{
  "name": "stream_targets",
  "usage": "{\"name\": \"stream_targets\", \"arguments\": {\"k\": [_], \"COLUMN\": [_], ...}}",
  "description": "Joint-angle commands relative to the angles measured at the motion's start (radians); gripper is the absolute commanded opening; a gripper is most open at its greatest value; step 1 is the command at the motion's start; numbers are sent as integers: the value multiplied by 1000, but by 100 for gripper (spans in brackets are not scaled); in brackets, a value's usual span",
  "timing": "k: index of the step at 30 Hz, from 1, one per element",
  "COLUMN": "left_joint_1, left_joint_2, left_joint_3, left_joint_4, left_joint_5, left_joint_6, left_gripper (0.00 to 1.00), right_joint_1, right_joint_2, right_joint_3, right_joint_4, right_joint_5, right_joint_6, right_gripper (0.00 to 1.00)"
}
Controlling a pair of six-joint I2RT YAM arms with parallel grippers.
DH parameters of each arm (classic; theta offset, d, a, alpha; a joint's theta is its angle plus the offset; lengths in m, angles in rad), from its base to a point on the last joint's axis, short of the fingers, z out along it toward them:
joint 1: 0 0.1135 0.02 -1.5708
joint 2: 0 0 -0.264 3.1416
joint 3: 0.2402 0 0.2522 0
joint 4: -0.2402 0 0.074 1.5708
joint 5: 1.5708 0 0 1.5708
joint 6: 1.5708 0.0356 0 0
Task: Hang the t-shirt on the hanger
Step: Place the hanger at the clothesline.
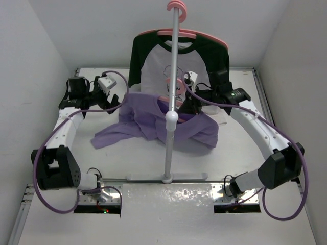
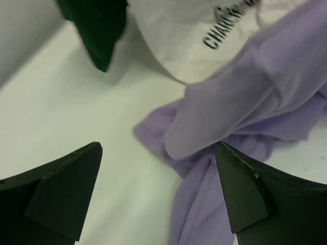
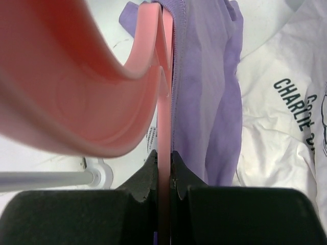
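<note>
Bright, even light falls from above. Glare is seen on the metal plate (image 1: 168, 196) at the near edge of the table (image 1: 245, 148); faint soft shadows are cast beneath the t-shirt (image 1: 148, 125). In the right wrist view the hanger (image 3: 76, 102) is blurred by closeness, while the white shirt (image 3: 276, 127) lettering is rendered sharp.

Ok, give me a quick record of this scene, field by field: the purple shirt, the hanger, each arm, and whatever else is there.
t-shirt: lavender, draped partly on the hanger
hanger: pink, pressed against the t-shirt's stitched edge
left arm: jaws open over a t-shirt fold, gripping nothing
right arm: jaws shut on the hanger
other shirt: white, dark green sleeves, hanging on its own pink hanger
rack pole: grey, upright mid-table
status: t-shirt not yet hung
</note>
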Motion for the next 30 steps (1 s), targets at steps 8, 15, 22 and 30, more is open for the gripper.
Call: {"name": "stream_targets", "arguments": {"k": [8,15,22,30], "left_joint_1": [-23,-27,-29,-29], "left_joint_2": [-3,-20,-36,-54], "left_joint_3": [44,40,32,11], "left_joint_4": [-1,18,19,34], "left_joint_5": [94,97,95,92], "left_joint_6": [31,-9,-24,-32], "left_gripper": [88,88,87,87], "right_joint_1": [-43,-90,-230,-233], "right_joint_2": [-195,-276,-237,-59], "right_joint_3": [-154,-179,64,451], "right_joint_4": [29,30,-170,-214], "right_joint_5": [4,18,-11,-109], "right_joint_6": [-39,-54,-185,-214], "right_gripper": [0,0,0,0]}}
